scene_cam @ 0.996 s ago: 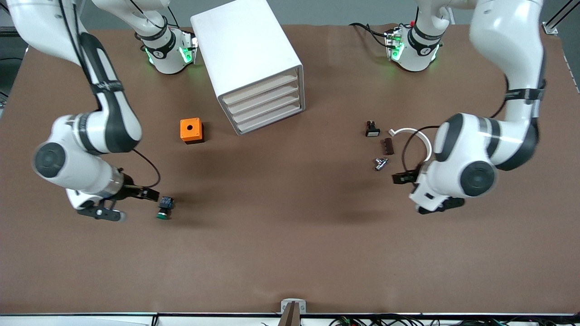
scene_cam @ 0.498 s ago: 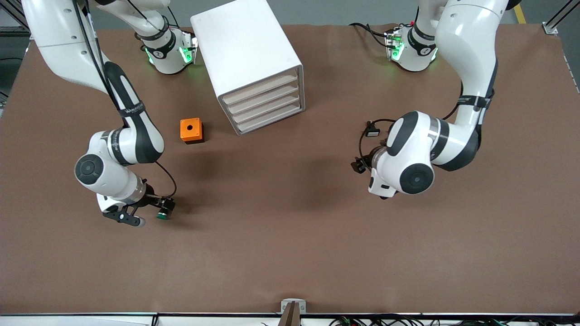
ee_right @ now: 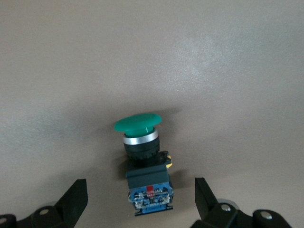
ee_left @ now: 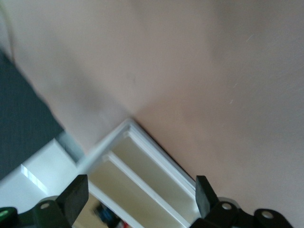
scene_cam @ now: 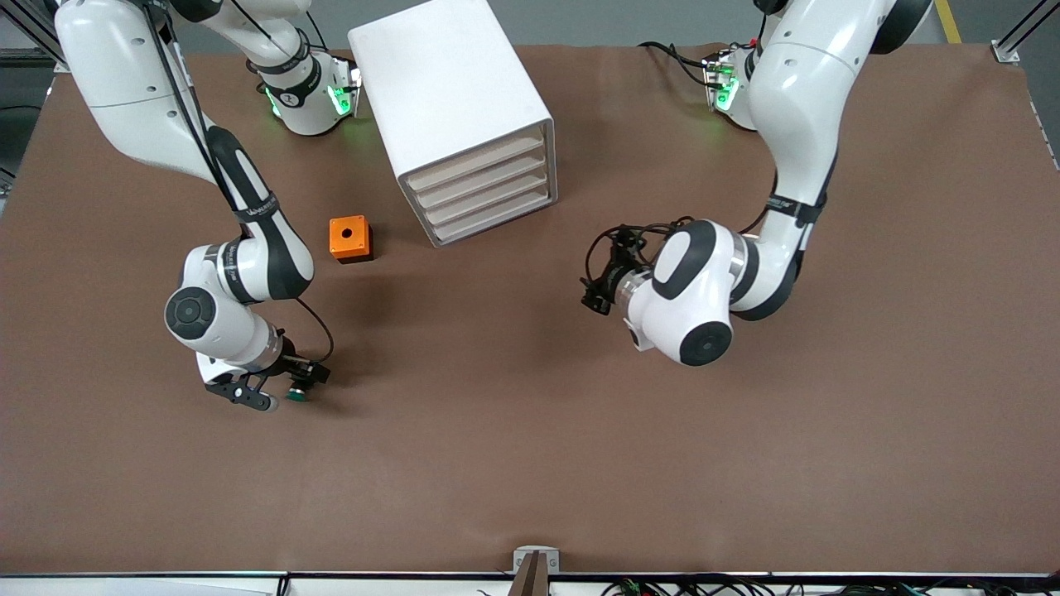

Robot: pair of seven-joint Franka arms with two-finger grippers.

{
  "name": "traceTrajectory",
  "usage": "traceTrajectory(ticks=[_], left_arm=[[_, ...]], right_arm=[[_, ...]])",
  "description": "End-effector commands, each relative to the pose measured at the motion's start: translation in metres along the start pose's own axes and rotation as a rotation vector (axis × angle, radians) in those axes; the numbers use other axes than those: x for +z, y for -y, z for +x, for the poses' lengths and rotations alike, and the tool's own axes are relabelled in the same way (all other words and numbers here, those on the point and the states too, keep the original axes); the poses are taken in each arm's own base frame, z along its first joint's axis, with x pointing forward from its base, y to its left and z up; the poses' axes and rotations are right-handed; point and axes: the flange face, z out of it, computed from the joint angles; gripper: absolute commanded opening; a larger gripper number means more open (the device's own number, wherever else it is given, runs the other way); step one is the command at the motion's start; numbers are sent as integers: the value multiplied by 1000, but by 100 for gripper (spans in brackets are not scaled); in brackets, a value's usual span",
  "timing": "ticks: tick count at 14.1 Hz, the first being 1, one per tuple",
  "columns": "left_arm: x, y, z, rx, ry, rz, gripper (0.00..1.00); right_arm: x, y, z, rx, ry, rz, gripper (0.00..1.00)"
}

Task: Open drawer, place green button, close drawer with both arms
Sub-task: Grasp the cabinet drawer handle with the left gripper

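The white cabinet (scene_cam: pixel 451 108) stands near the robots' bases with all four drawers shut. The lowest drawer (scene_cam: pixel 494 220) sits just above the table. In the left wrist view the drawer (ee_left: pixel 152 175) shows between the fingers at a distance. My left gripper (scene_cam: pixel 598 277) (ee_left: pixel 140 194) hangs open over bare table in front of the cabinet, toward the left arm's end. The green-capped button (scene_cam: pixel 294 395) (ee_right: pixel 142 156) lies on its side, nearer the front camera, toward the right arm's end. My right gripper (scene_cam: pixel 281 387) (ee_right: pixel 140 197) is open, low, its fingers on either side of the button's blue body.
An orange box with a hole (scene_cam: pixel 350 238) sits on the table between the button and the cabinet. The left arm's elbow (scene_cam: pixel 696 306) hangs over the table toward its own end. Brown table (scene_cam: pixel 513 430) stretches wide toward the front camera.
The right gripper has come down over the button and now straddles it. The left arm has swung from its end of the table toward the cabinet's front. Both grippers stayed open.
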Motion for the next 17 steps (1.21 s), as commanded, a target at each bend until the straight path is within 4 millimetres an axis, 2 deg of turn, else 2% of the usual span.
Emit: traceTrajectory(ticks=[1,3,4,5,7,8,9,11,12,14,17], left_arm=[[30,-26,-7,-211,118,79,99],[58,-39,-4,-332,209,150,99],[76,-44,-8,-372,245,186,99],[90,-51,-4,-425,275,219,99],[119,-56,-9,-528,299,283,99],[134,-59,-9,-582,312,317,98],[156,-62,-11,-631,331,370,85],[173,-62,-14,-635,334,402,68],[185,-60,-17,-634,322,421,64],[203,-56,-18,-636,303,473,62],[217,-50,-20,-638,284,510,59]], right_arm=[[10,-5,-7,-1,-7,-16,99],[14,-7,-7,3,3,-20,96],[18,-7,-8,3,9,-22,91],[19,-7,-9,0,11,-24,80],[19,-6,-10,-1,16,-25,50],[19,-6,-10,0,16,-25,19],[18,-5,-10,-3,16,-25,0],[15,-5,-7,-5,11,-24,0],[15,-5,-7,-5,14,-25,0],[12,-5,-3,-5,9,-22,0],[11,-5,-3,-3,9,-22,0]])
